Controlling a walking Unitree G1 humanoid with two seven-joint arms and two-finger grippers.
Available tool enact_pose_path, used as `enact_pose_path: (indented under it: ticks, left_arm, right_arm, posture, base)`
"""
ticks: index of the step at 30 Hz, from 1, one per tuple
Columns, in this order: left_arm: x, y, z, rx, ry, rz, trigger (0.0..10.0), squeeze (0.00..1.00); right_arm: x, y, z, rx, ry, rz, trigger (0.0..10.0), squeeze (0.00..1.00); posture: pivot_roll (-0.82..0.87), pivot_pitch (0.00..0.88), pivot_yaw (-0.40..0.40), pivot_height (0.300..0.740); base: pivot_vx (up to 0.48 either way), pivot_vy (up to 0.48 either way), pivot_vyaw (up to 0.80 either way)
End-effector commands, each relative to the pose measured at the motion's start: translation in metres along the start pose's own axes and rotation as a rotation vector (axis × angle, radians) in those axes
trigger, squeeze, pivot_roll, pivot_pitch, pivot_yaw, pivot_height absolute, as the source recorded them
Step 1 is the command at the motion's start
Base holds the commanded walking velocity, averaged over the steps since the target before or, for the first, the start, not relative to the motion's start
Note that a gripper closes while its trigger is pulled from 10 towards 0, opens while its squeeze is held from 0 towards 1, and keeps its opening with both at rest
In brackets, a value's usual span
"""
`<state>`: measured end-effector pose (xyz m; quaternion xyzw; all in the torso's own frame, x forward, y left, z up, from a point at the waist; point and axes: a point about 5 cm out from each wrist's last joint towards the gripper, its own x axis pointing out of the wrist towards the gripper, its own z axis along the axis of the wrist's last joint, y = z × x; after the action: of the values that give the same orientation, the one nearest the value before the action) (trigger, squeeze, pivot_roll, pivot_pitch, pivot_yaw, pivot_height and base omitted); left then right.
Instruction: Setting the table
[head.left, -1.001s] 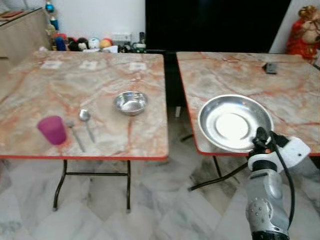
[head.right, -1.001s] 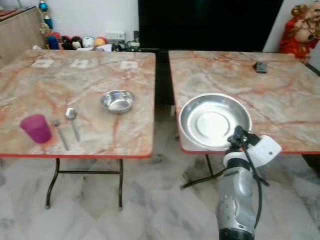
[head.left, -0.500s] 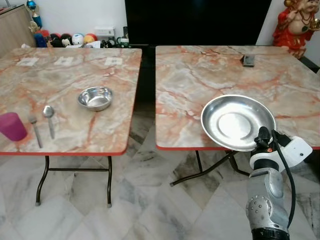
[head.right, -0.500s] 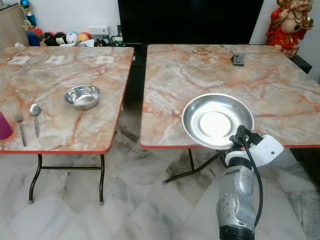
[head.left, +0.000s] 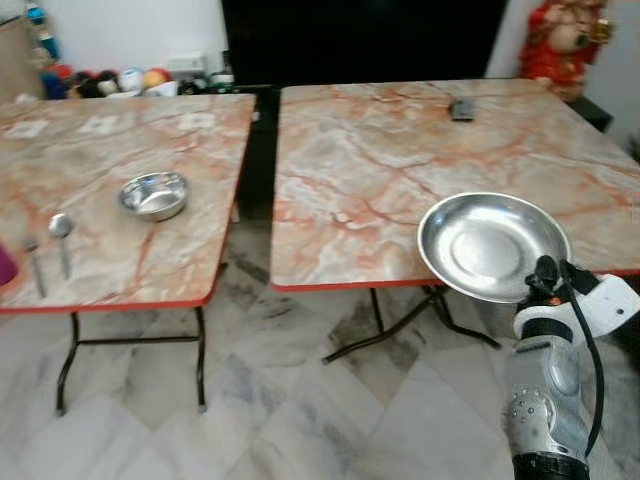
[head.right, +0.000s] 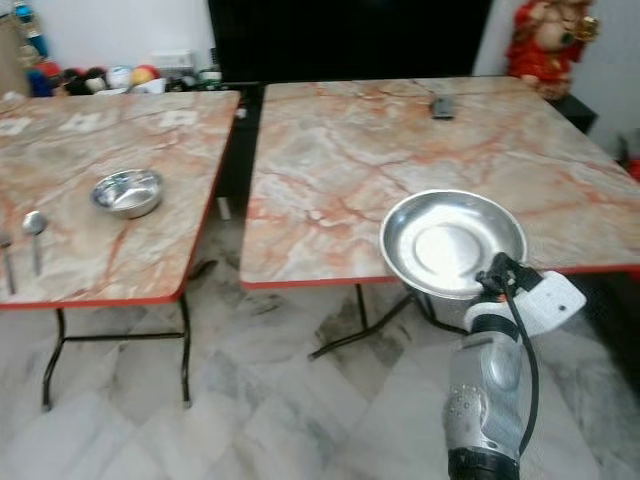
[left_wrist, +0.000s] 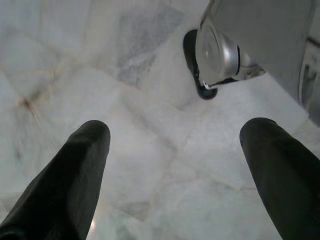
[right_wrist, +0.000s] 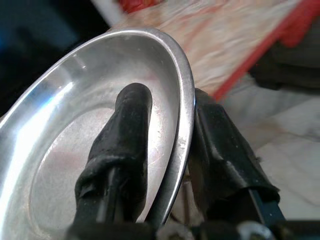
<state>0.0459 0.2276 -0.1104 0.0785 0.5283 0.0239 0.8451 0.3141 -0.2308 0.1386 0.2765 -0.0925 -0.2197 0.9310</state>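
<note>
A round steel plate (head.left: 492, 245) hangs in the air by the near edge of the right marble table (head.left: 400, 160), held level. My right gripper (head.left: 545, 272) is shut on its near rim, one finger (right_wrist: 125, 140) inside the plate and the other beneath. On the left table (head.left: 100, 170) sit a small steel bowl (head.left: 153, 195), a spoon (head.left: 62, 238) and a fork (head.left: 34, 265); a sliver of the pink cup (head.left: 4, 268) shows at the frame's edge. My left gripper (left_wrist: 175, 165) hangs open over the marble floor, empty.
A dark gap separates the two tables. A small dark device (head.left: 461, 109) lies at the far side of the right table. A red figurine (head.left: 560, 45) stands at the back right, toys (head.left: 120, 80) at the back left. Folding table legs (head.left: 70, 350) stand on the floor.
The camera has turned right: both tables slid left in view and the pink cup has nearly left the frame. The plate stays in my right gripper.
</note>
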Motion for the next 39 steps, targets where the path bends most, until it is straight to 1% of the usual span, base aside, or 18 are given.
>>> enact_pose_path:
  ticks: [1,5,12,28,34,39]
  left_arm:
    - [-0.0009,0.0019,-0.0025,-0.009,0.009,0.001,10.0,0.0]
    - [-0.0006,0.0018,-0.0016,-0.012,0.006,0.001,10.0,0.0]
    - [-0.0004,0.0015,-0.0011,-0.009,0.005,-0.002,10.0,0.0]
    - [-0.0005,0.0015,-0.0014,-0.004,0.006,-0.007,10.0,0.0]
    - [-0.0003,0.0018,-0.0009,-0.006,0.006,-0.009,10.0,0.0]
    - [-0.0001,0.0014,-0.0007,-0.005,0.007,-0.017,10.0,0.0]
  right_arm:
    - [0.0019,0.0013,0.0035,0.0,-0.017,-0.002,10.0,0.0]
    - [0.0025,0.0034,0.0011,-0.002,-0.01,0.001,10.0,0.0]
    - [0.0042,0.0018,0.0031,-0.004,-0.024,-0.007,10.0,0.0]
    - [0.005,0.0059,0.0006,-0.001,-0.028,-0.003,10.0,0.0]
    - [0.0057,0.0051,0.0002,-0.002,-0.031,-0.01,10.0,0.0]
    - [0.0054,0.0003,0.0006,-0.007,-0.045,-0.053,10.0,0.0]
  posture:
    - [-0.03,0.105,-0.002,0.74]
    - [-0.03,0.099,-0.003,0.74]
    - [-0.04,0.092,-0.002,0.74]
    - [-0.03,0.077,0.001,0.74]
    - [-0.03,0.088,0.001,0.74]
    - [-0.03,0.089,0.002,0.74]
  base:
    - [0.0,0.0,-0.8]
    - [0.0,0.0,-0.8]
    - [0.069,0.0,-0.72]
    - [0.256,0.0,0.0]
    - [0.283,0.0,0.0]
    - [0.0,0.0,0.0]
